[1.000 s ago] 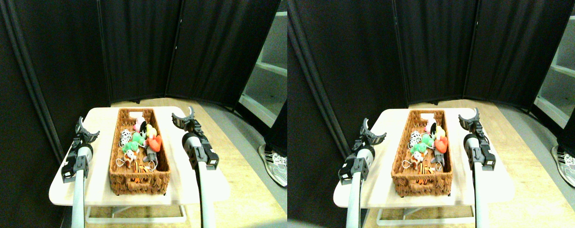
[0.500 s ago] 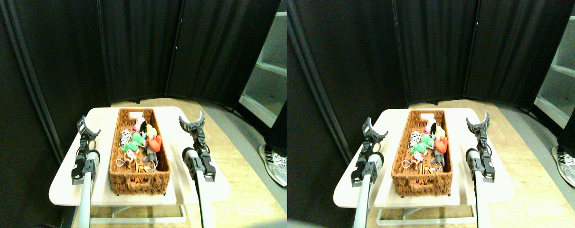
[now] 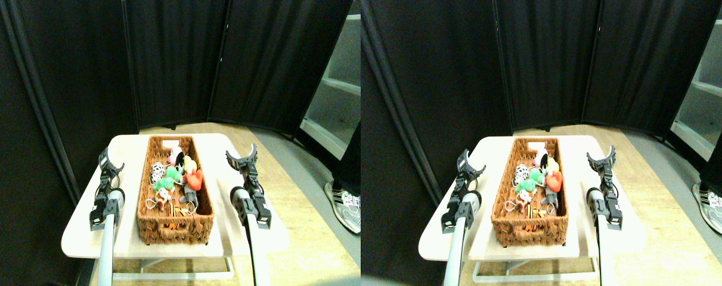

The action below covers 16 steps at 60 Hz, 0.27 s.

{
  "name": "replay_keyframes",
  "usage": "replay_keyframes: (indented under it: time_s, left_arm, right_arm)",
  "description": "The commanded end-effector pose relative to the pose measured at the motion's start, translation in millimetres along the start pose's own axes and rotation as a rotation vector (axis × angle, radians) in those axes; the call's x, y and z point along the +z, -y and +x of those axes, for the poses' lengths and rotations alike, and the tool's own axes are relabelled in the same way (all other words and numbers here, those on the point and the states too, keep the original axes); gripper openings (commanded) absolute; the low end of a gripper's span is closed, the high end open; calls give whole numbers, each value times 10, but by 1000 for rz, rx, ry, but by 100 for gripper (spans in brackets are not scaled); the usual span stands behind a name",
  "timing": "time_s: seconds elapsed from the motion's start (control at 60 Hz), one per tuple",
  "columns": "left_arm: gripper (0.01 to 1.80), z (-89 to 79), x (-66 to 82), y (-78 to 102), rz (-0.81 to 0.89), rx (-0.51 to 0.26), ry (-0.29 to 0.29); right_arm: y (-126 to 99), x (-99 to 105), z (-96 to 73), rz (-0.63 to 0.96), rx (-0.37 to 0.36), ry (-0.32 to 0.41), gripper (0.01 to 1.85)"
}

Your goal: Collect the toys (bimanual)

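Observation:
Several small plush toys lie inside the brown woven basket (image 3: 173,227) on the pale table (image 3: 83,235): a red heart (image 3: 194,179), a green one (image 3: 171,175), a spotted black-and-white one (image 3: 157,172), a pink one (image 3: 175,155), a yellow one (image 3: 189,164) and an orange-striped one (image 3: 173,210). My left gripper (image 3: 108,163) stands open to the left of the basket, holding nothing. On the basket's right side my right gripper (image 3: 242,158) is open and empty too.
Black curtain panels (image 3: 176,59) close off the back and left. A white shelf (image 3: 331,101) stands at the right. A person's shoe (image 3: 343,205) rests on the floor at the right edge. The table's front edge lies just below the basket.
Both arms have drawn back and down from a second ago. The right gripper moved rightward away from the basket. Since half a second ago little has shifted.

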Motion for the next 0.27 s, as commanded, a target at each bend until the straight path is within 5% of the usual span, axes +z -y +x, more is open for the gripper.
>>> replay_keyframes:
  time_s: [0.017, 0.083, 0.1, 0.167, 0.267]
  left_arm:
    - [80, 2, 48, 50, -15, 6, 15]
    - [102, -15, 54, 55, 43, 19, 5]
    - [128, -34, 55, 66, 112, 37, -19]
    - [149, -53, 49, 87, 125, 45, -27]
    - [129, -33, 29, 94, 103, 5, -5]
  right_arm:
    - [-43, -34, 32, 8, 24, -8, 65]
    - [-38, -42, 43, 9, 31, -17, 65]
    - [-38, -50, 45, 12, 26, -17, 64]
    - [-38, -60, 46, 18, 27, -20, 65]
    - [-45, -77, 35, 46, 17, -25, 64]
